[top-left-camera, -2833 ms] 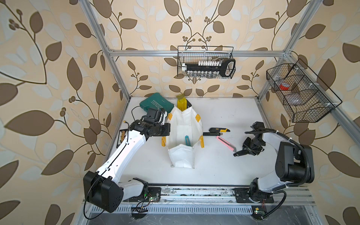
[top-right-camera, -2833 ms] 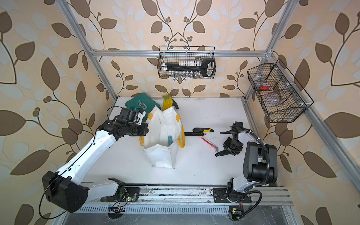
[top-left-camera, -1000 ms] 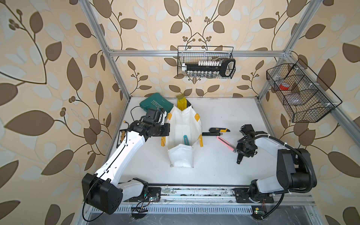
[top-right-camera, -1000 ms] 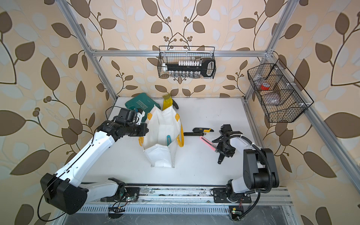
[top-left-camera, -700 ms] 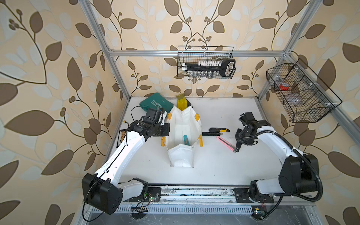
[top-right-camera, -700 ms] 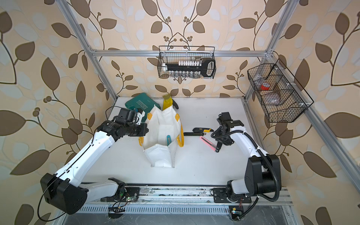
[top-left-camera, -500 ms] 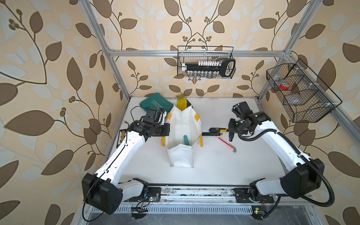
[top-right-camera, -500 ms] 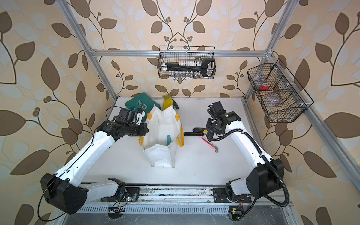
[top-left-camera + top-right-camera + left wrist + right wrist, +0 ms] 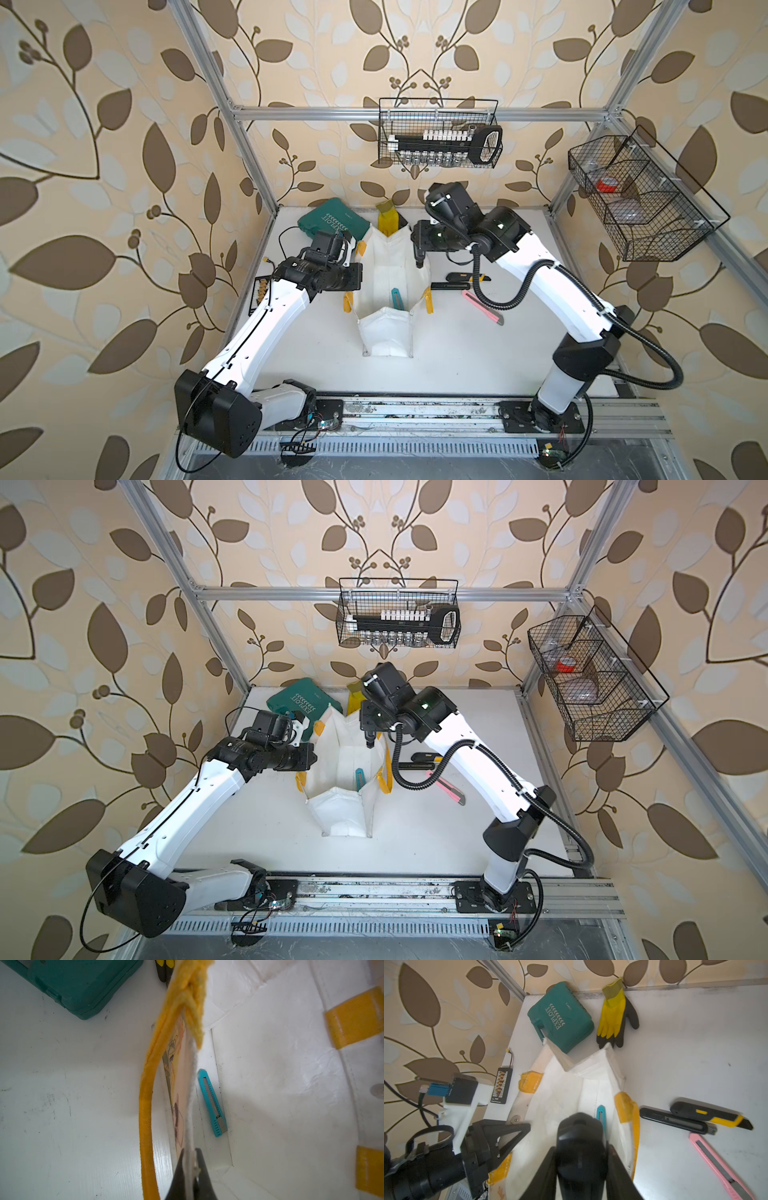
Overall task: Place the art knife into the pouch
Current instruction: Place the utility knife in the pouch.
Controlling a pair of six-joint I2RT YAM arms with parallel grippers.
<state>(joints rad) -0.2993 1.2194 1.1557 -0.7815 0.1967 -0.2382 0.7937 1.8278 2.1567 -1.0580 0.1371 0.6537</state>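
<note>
Left gripper (image 9: 190, 1154): clamped tight on the rim of the pouch (image 9: 386, 336) on the left arm's side, just beside a yellow handle (image 9: 147, 1105); white wall pinched between the fingers.
Right gripper (image 9: 580, 1149): closed partway on a black art knife (image 9: 579, 1132), seen end-on and blurred.
Art knife: off the table (image 9: 478, 365), over the pouch's open mouth; could not tell whether its tip was below the rim.
Pouch: stood open, mouth up, between the arms; a teal cutter (image 9: 212, 1103) lay on its floor.
Table beside pouch: black cutter (image 9: 451, 286) and black-and-yellow cutter (image 9: 469, 276) just beside each other, pink cutter (image 9: 484, 308) near.
</note>
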